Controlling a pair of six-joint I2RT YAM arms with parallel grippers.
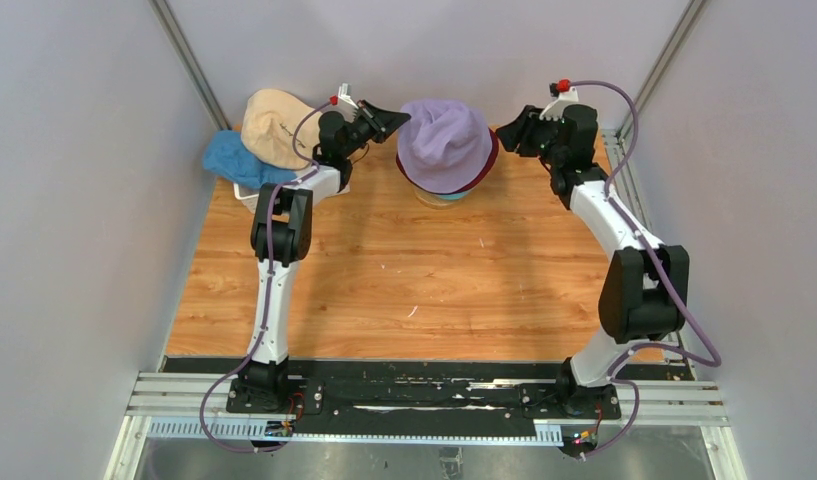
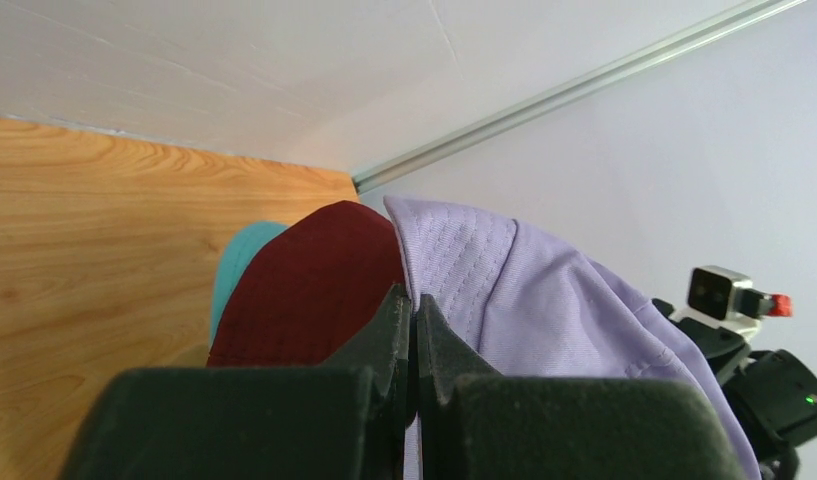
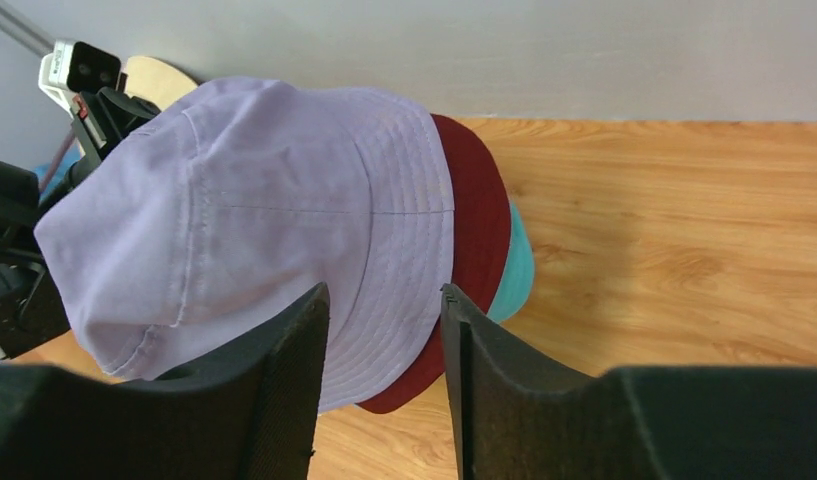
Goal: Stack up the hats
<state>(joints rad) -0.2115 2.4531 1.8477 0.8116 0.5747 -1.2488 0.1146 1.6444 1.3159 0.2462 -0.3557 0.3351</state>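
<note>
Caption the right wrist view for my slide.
Right gripper, open, facing the lavender hat stacked on the dark red hat and teal hat.

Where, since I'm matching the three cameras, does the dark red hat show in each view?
Top view: dark red hat, a thin rim at back centre under the lavender hat.
Left wrist: dark red hat at centre, left of the lavender hat.
Right wrist: dark red hat, a crescent right of centre.
Shared landmark: the lavender hat lying on it.

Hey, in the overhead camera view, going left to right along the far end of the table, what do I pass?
blue hat → beige hat → left gripper → lavender hat → right gripper
</note>
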